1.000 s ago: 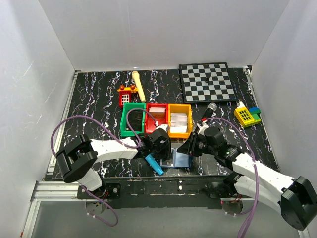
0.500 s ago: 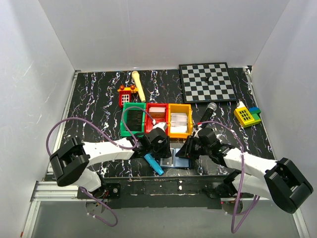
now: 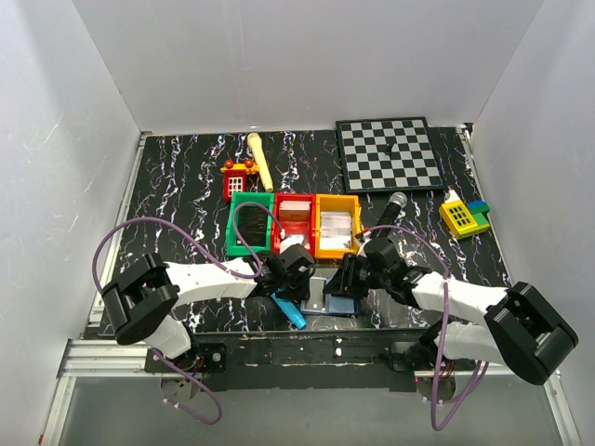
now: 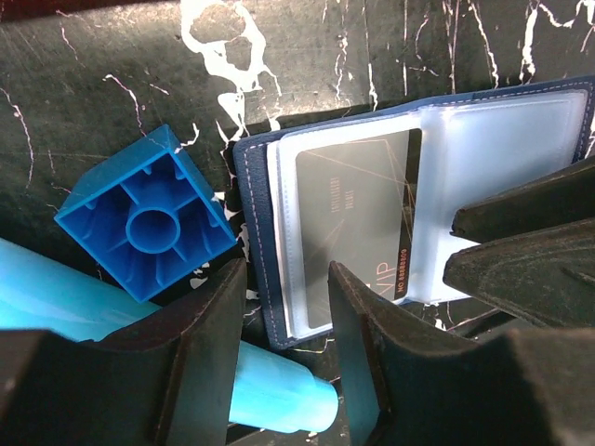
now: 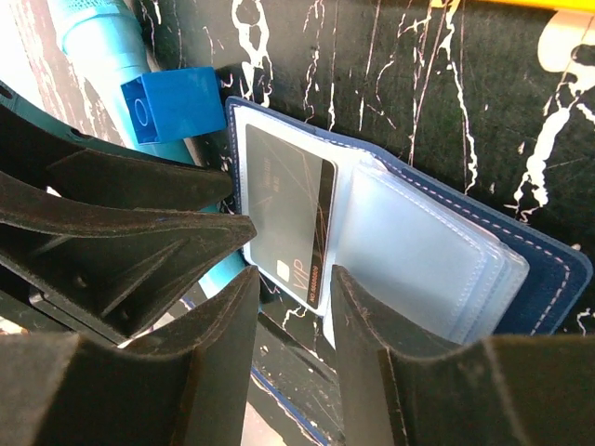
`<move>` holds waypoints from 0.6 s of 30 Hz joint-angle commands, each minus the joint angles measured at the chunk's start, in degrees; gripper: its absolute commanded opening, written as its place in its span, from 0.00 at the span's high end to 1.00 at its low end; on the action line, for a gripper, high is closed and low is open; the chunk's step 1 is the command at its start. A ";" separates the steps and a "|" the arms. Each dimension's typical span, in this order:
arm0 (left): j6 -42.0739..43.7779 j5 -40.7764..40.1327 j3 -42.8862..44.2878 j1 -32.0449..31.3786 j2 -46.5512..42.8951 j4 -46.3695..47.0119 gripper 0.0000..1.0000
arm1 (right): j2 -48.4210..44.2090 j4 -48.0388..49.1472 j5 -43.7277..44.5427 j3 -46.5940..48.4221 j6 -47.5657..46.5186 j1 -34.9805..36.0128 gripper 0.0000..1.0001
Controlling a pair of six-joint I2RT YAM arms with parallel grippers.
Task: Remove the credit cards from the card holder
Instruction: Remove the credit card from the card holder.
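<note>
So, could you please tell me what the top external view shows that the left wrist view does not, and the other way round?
Only the top external view shows the chessboard, the three coloured bins and the yellow keypad toy. Only the left wrist view shows the VIP lettering on the dark card in its clear sleeve. Both show the open card holder and the cyan microphone.

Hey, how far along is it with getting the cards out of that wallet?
Done: the dark navy folding card holder lies open on the black marbled table. In hand: both arms' jaws stand open right over it, gripping nothing. Left: the dark VIP card sits in its clear sleeve; none looks pulled out yet.
</note>
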 commanded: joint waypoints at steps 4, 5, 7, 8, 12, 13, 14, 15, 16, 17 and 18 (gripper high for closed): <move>-0.02 -0.74 1.32 -0.24 0.91 -0.51 0.63 | 3.07 3.09 -0.85 2.43 -0.62 0.71 0.55; -0.02 -0.65 1.41 -0.24 1.00 -0.42 0.63 | 3.25 3.18 -0.85 2.43 -0.71 0.72 0.55; 0.07 -0.30 1.32 -0.24 1.09 0.02 0.65 | 3.68 3.26 -0.85 2.43 -0.71 0.71 0.55; 0.07 -0.12 1.24 -0.24 1.09 0.19 0.65 | 3.86 3.26 -0.76 2.43 -0.88 0.72 0.55; 0.42 0.32 1.50 -0.24 1.70 0.37 0.68 | 4.21 3.26 -0.58 2.34 -0.89 0.72 0.56; 0.42 0.41 1.59 -0.24 1.79 0.46 0.68 | 4.04 3.26 -0.50 2.16 -0.89 0.72 0.56; 0.51 0.49 1.59 -0.24 1.96 0.55 0.69 | 3.78 3.26 -0.50 2.08 -0.89 0.63 0.56; 0.51 0.67 1.59 -0.24 2.23 0.55 0.69 | 3.25 3.26 -0.23 1.90 -0.97 0.71 0.56; 0.60 0.84 1.68 -0.24 2.49 0.81 0.70 | 2.90 3.09 -0.06 1.90 -0.89 0.72 0.56; 0.69 1.11 1.68 -0.24 2.67 0.90 0.70 | 2.46 2.74 0.03 1.90 -0.97 0.63 0.56; 0.77 1.28 1.68 -0.24 2.93 1.16 0.70 | 2.11 2.48 0.12 1.99 -1.06 0.71 0.56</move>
